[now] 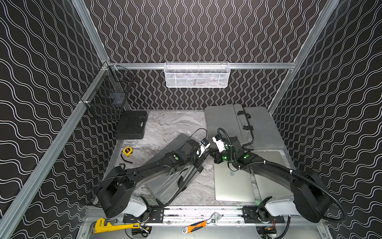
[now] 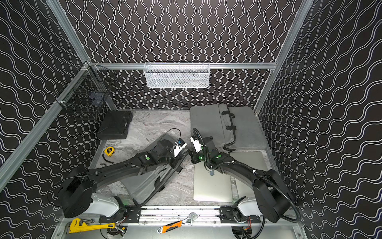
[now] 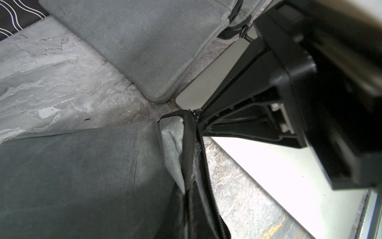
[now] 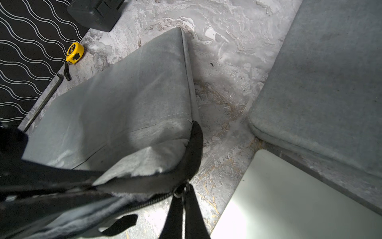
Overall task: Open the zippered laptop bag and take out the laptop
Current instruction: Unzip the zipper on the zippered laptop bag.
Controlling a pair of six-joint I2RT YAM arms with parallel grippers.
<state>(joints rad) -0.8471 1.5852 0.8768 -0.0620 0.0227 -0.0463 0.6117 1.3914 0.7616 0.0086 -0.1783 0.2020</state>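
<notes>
Pinching the zipper pull at the raised corner of the grey laptop bag, the right gripper has its jaws clenched on that small metal tab, low in the middle of the right wrist view. The left gripper shows at the lower left of the same frame. Its jaws are closed on the bag's black zipper edge near the pull, and the corner fabric there stands up off the table. In both top views the bag lies slanted in the lower middle of the frame, mostly under the left arm, and the two grippers meet at its far corner near the centre. The zipper teeth run from the pull toward the bottom of the left wrist view. I cannot tell how far they are parted, nor whether a laptop is inside. Two closed silver laptops lie flat at the lower right of a top view, one partly under the right arm. Two more grey bags lie side by side at the upper right of the table, apart from the held bag. A black case sits at the table's upper left, with a yellow tape measure below it. A white mesh basket hangs on the back rail and a black wire basket on the left rail. A yellow pipe wrench and an orange-handled wrench lie along the bottom edge.
</notes>
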